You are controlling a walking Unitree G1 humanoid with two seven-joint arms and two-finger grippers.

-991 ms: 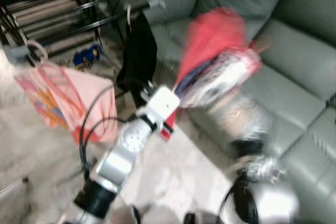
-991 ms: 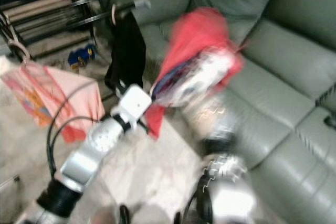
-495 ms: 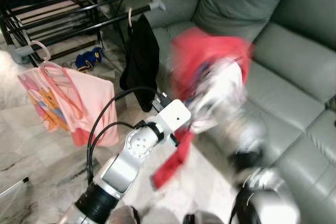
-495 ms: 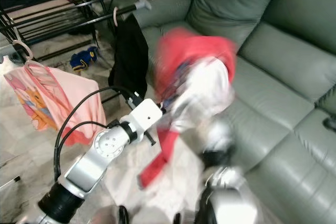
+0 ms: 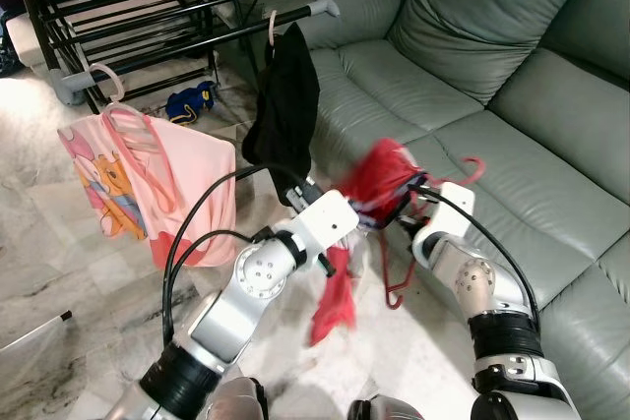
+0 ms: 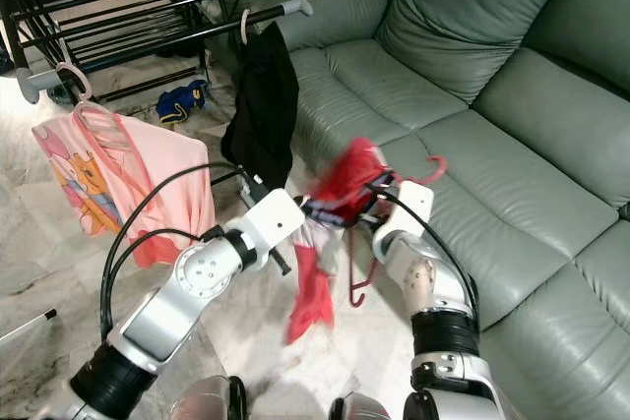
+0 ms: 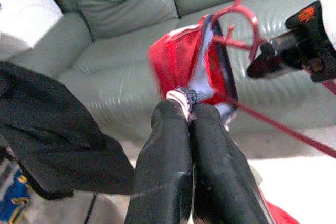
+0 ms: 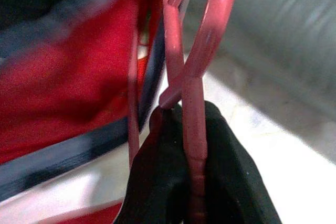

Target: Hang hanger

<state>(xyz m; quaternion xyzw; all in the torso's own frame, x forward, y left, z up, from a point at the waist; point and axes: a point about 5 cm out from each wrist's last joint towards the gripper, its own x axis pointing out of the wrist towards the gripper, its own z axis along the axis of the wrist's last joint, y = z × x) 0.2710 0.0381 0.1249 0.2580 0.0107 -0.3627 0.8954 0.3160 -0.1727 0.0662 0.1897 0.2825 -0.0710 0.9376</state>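
A red hanger (image 5: 471, 166) carries a red garment (image 5: 379, 176) with navy and white trim, held in the air in front of the sofa. In the left wrist view, my left gripper (image 7: 188, 113) is shut on the garment's trimmed edge (image 7: 185, 96). My right gripper (image 8: 184, 116) is shut on the red hanger's stem (image 8: 193, 129) just below the hook. In the eye views the left gripper (image 5: 362, 215) and the right gripper (image 5: 413, 194) stand close together, with part of the garment dangling below them (image 5: 333, 307).
A black drying rack (image 5: 148, 22) stands at the back left. A black garment (image 5: 283, 105) hangs from its end rail, and a pink printed garment (image 5: 148, 189) hangs on a pink hanger nearer me. The grey-green sofa (image 5: 512, 95) lies to the right. Blue shoes (image 5: 187, 103) lie under the rack.
The red garment and hanger have come down from high and close to the camera to a lower spot between both grippers. The blur has lessened, and the camera has shifted.
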